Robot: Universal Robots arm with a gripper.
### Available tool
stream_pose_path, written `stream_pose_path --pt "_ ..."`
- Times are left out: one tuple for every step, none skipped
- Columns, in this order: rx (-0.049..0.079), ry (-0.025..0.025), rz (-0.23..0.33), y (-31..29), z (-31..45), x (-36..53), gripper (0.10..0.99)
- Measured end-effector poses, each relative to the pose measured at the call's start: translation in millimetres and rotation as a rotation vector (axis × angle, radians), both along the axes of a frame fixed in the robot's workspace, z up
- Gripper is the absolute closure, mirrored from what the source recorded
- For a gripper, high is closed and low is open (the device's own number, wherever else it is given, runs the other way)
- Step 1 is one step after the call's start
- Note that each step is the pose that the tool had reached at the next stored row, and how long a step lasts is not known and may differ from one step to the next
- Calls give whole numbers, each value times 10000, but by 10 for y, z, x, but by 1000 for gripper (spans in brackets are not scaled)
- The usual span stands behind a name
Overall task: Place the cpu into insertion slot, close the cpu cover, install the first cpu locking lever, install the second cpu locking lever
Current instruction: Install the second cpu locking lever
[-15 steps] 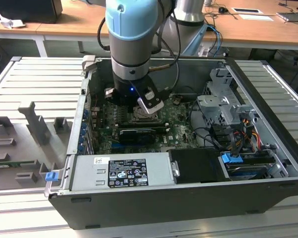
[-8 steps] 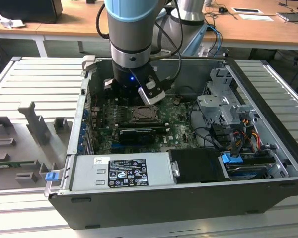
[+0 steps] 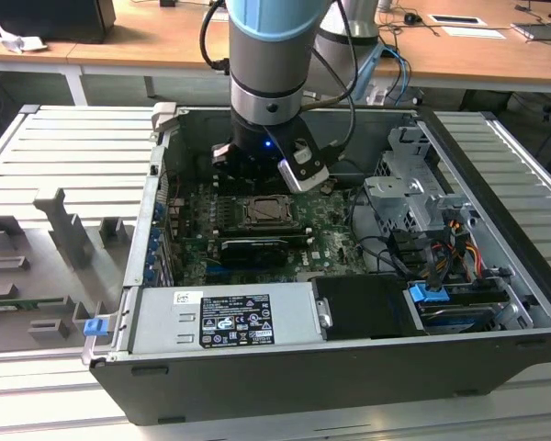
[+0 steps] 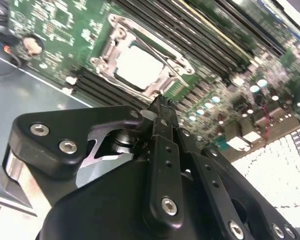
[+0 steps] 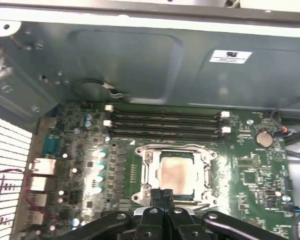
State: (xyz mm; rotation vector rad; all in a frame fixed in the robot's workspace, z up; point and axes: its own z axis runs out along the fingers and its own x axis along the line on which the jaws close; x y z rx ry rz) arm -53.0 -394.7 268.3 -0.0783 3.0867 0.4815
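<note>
Gripper (image 5: 163, 196) fingers pressed together, nothing between them; tips sit at the near edge of the socket, low centre of the first wrist view. Likely posed there to work the socket hardware, judging by the task. The cpu (image 5: 177, 172) lies seated in the socket, centre frame, with the cpu cover (image 5: 149, 162) down around it as a metal frame. Lever positions: cannot tell. White label (image 3: 234, 320) on the power supply (image 3: 294, 308), lower centre of the exterior view; print unreadable.
</note>
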Motion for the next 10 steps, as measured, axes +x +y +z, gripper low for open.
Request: stream_pose_path --pt "2 6 1 0 -19 19 980" --pt "0 7 0 0 -36 23 980" --pt "0 6 -1 0 -65 25 980" --pt "-1 6 -1 0 -82 26 980" --pt "0 6 0 -2 -102 28 980" --pt "-5 6 2 -10 -127 29 980" --pt "-39 6 0 -16 -135 28 980" --pt "-91 6 0 -20 -140 29 980" --pt "-176 7 0 -23 -145 29 980" --pt "-227 6 1 -24 -153 29 980"
